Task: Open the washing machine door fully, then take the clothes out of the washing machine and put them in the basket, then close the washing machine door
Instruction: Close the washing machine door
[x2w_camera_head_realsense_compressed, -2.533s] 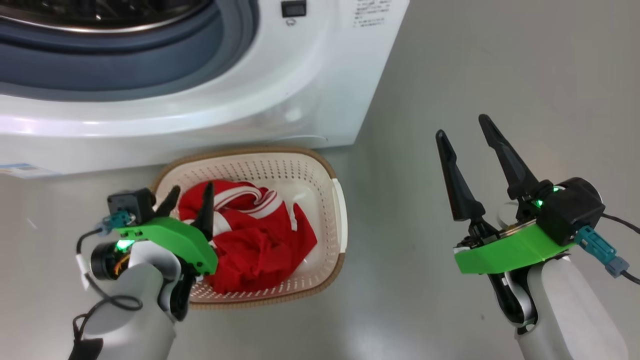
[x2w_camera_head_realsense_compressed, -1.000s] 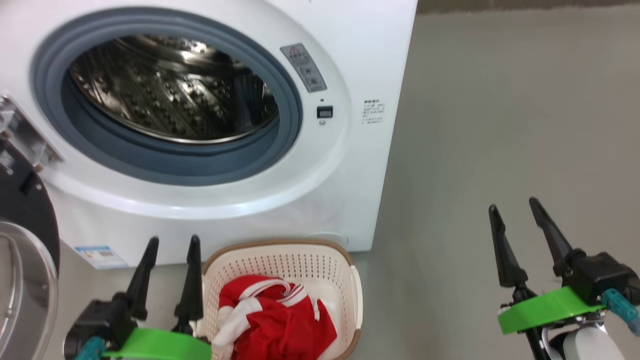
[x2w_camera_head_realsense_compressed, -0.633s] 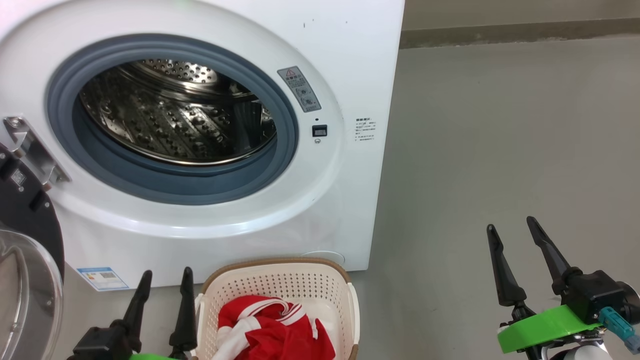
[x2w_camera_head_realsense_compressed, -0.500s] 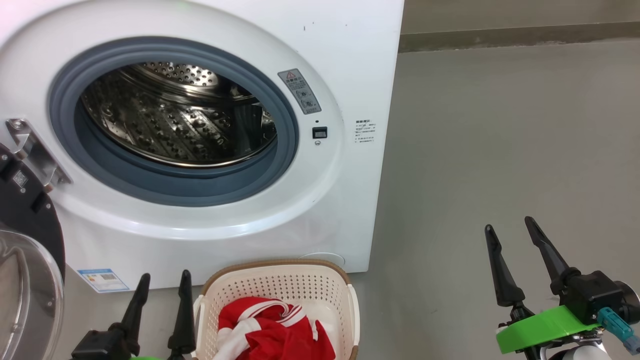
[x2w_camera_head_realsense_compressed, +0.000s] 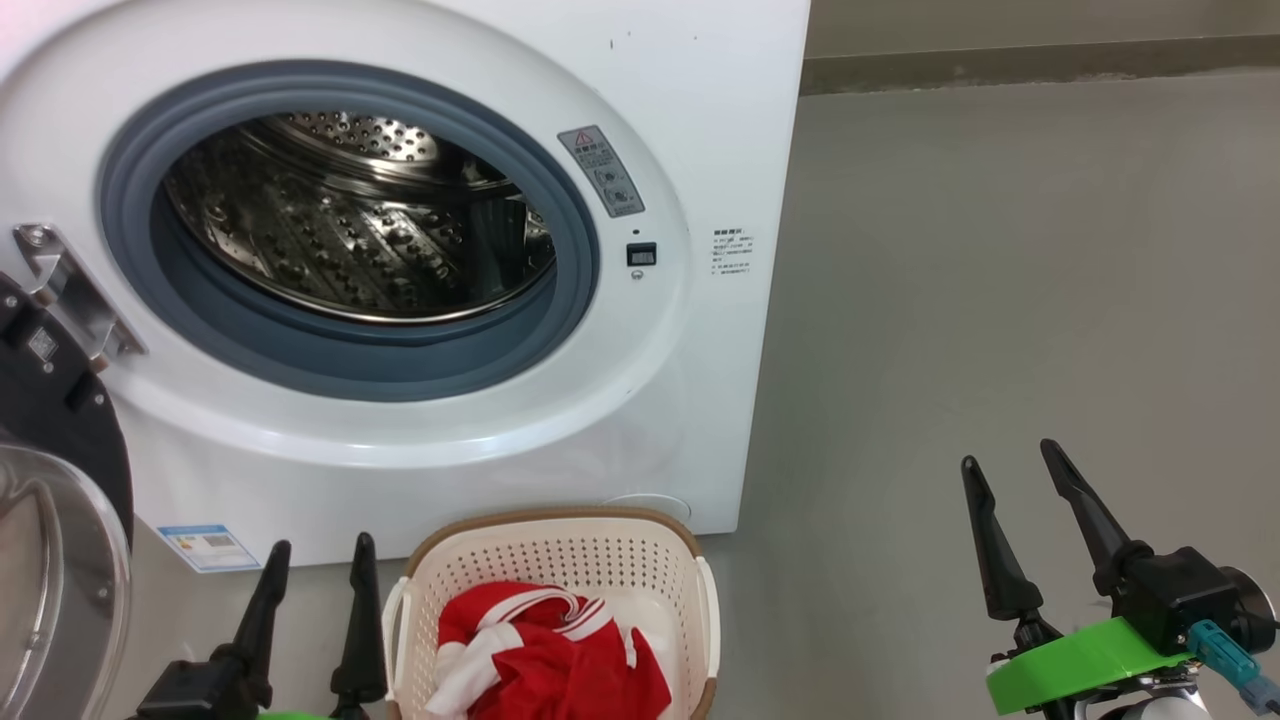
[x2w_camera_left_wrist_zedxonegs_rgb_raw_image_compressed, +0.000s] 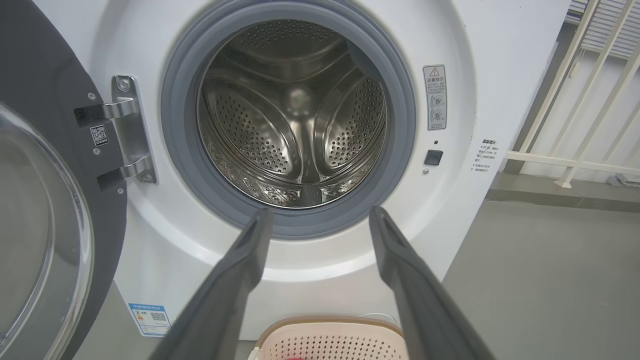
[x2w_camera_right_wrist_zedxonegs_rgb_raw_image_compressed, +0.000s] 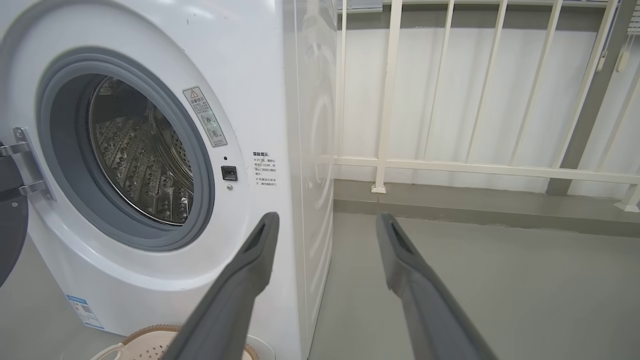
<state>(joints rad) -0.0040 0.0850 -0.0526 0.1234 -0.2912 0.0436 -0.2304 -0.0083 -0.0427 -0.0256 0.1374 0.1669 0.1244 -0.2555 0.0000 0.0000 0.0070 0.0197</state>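
Both claws are spread wide with nothing in them. The left gripper (x2w_camera_head_realsense_compressed: 321, 542) sits just left of the basket (x2w_camera_head_realsense_compressed: 560, 545), and the right gripper (x2w_camera_head_realsense_compressed: 1009, 455) is well off to the right over bare floor (x2w_camera_head_realsense_compressed: 1000, 250).

The clothes (x2w_camera_head_realsense_compressed: 545, 660) are in the basket, a red bundle with white bands. The basket stands on the floor against the front foot of the washing machine (x2w_camera_head_realsense_compressed: 690, 330), toward its right front corner. The drum (x2w_camera_left_wrist_zedxonegs_rgb_raw_image_compressed: 295, 120) looks empty, and the washing machine door (x2w_camera_left_wrist_zedxonegs_rgb_raw_image_compressed: 55, 210) is swung out to the left on its hinge (x2w_camera_left_wrist_zedxonegs_rgb_raw_image_compressed: 127, 130).

Risks, as I judge them:
- The drum's lowest front strip is hidden behind the gasket (x2w_camera_head_realsense_compressed: 350, 370), so you could shut the door on a garment left in there. Check before closing.
- The door rim is glossy, so a finger pushing on it may slide off and leave the door half closed.
- A soft push may not latch the door, so it could look shut while it isn't.
- The left arm sits close to the door's swing and could catch the basket or the glass bulge.

The floor is smooth grey, bare and level. A white railing (x2w_camera_right_wrist_zedxonegs_rgb_raw_image_compressed: 475, 165) stands in front of a pale wall to the right of the machine.
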